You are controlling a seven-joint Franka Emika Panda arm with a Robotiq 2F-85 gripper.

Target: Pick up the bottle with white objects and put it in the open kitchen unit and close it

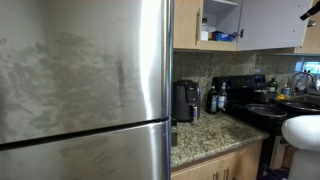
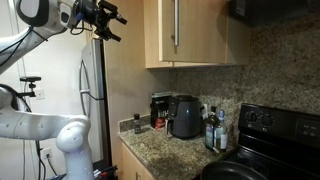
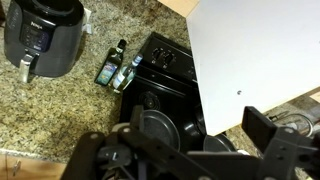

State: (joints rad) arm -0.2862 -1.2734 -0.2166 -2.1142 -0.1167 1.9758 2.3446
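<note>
The kitchen unit (image 1: 222, 10) hangs high on the wall with its white inside showing and its door (image 1: 270, 25) swung out. A small whitish thing (image 1: 204, 33), apparently the bottle, stands on its lower shelf at the left. In an exterior view my gripper (image 1: 310, 12) is up beside the far edge of that door. From the other side, my gripper (image 2: 108, 22) is high and left of the unit (image 2: 190, 35). In the wrist view my gripper (image 3: 190, 150) is open and empty, above the stove, with the white door panel (image 3: 260, 60) just ahead.
Below me are a granite counter (image 3: 60, 110), a black air fryer (image 3: 40, 35), dark bottles (image 3: 112, 68) and a black stove (image 3: 165, 85) with pans. A large steel fridge (image 1: 85, 90) fills the left of one exterior view. A sink faucet (image 1: 300, 80) stands beyond the stove.
</note>
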